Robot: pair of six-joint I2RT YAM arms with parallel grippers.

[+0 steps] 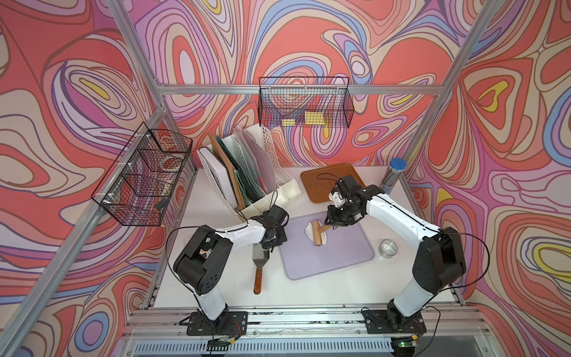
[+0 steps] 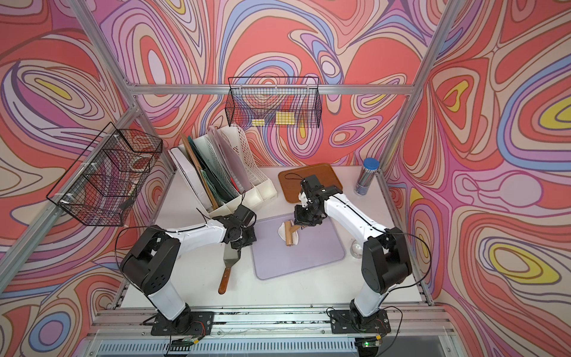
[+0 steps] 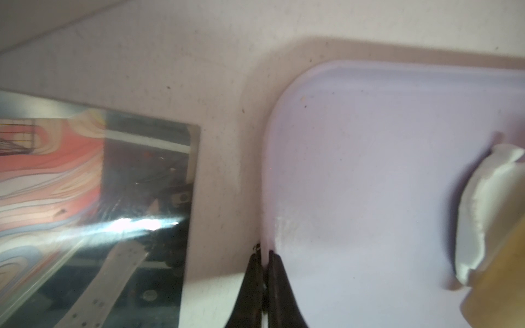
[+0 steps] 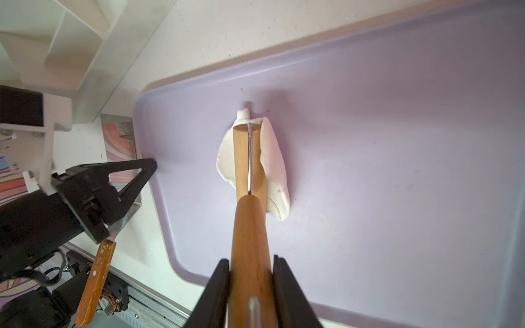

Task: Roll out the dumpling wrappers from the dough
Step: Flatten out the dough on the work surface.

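A white dough (image 1: 309, 230) (image 4: 272, 159) lies oval and uneven on the purple mat (image 1: 333, 256) (image 4: 397, 142). A wooden roller (image 1: 317, 234) (image 4: 241, 159) rests across the dough. Its handle runs back to my right gripper (image 1: 330, 224) (image 4: 251, 267), which is shut on it. My left gripper (image 1: 276, 245) (image 3: 264, 252) is shut, pinching the mat's left rim (image 3: 265, 198). In the left wrist view the dough (image 3: 471, 215) shows partly under the roller. No dumpling wrappers are in view.
A metal ring cutter (image 1: 388, 248) stands right of the mat. A spatula (image 1: 259, 262) lies left of it, below my left gripper. Behind are a brown tray (image 1: 318, 182), a white file rack (image 1: 253, 173) and a blue-capped tube (image 1: 392, 176).
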